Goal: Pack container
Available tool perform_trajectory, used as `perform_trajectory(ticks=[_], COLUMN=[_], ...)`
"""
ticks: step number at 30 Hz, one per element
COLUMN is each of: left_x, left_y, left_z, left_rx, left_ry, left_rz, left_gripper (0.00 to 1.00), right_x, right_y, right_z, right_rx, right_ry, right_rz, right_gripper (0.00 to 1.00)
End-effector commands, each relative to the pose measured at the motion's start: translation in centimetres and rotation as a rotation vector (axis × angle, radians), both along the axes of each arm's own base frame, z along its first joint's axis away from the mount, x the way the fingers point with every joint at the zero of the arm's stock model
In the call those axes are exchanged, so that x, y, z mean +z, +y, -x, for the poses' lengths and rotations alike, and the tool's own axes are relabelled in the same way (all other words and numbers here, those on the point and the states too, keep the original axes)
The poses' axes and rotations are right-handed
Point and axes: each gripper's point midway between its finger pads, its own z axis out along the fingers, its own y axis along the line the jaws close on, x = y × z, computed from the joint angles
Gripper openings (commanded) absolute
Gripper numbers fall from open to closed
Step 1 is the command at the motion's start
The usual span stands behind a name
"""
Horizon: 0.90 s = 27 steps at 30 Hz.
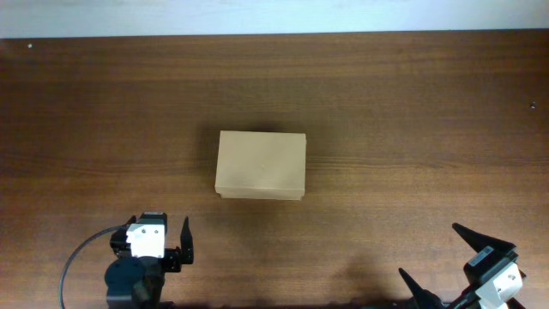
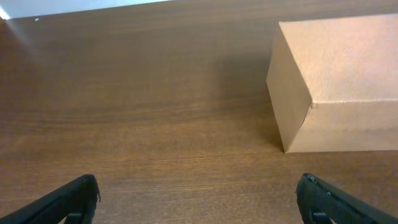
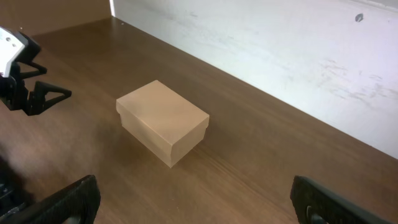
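The container (image 1: 260,166) sits in the middle of the table (image 1: 412,103) with its lid flap down. The left pincer (image 2: 199,186) hangs near-left of it, spread wide and empty; the right pincer (image 1: 428,250), near-right and well apart, is spread wide and empty too

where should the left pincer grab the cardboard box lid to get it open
Take the lid's front lip on the near face of the box, bringing the left pincer in low from the arms' side. A seam on that face shows the lid overlapping the wall, so that edge likely lifts. The hinge is probably on the far side, which is hidden.
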Motion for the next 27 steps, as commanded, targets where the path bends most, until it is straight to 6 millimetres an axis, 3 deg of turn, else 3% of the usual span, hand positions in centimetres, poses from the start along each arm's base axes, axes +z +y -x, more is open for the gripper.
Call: perform_trajectory(ticks=[1,9,21,24,27], left_x=[-1.1,-4.6,-4.6,-4.6,-4.6], left_y=[0.3,0.4,0.4,0.4,0.4], left_z=[-0.1,0.4,0.4,0.4,0.4], left_rx=[0.006,0.009,0.009,0.008,0.008], left_ry=[0.014,0.113,0.114,0.114,0.114], left_rz=[-0.023,-0.024,-0.025,-0.024,-0.025], left_gripper=[1.0,1.0,1.0,1.0,0.99], right_x=[-0.2,-0.2,-0.2,-1.4,-1.3], right_y=[0.1,0.1,0.1,-0.1,-0.1], right_z=[-0.1,-0.1,-0.1,0.2,0.2], right_rx=[-0.001,-0.001,-0.001,-0.004,-0.016], right_ry=[0.009,0.009,0.009,0.055,0.054], right_rz=[-0.001,-0.002,-0.002,0.022,0.013], right_gripper=[0.99,0.99,0.99,0.99,0.99])
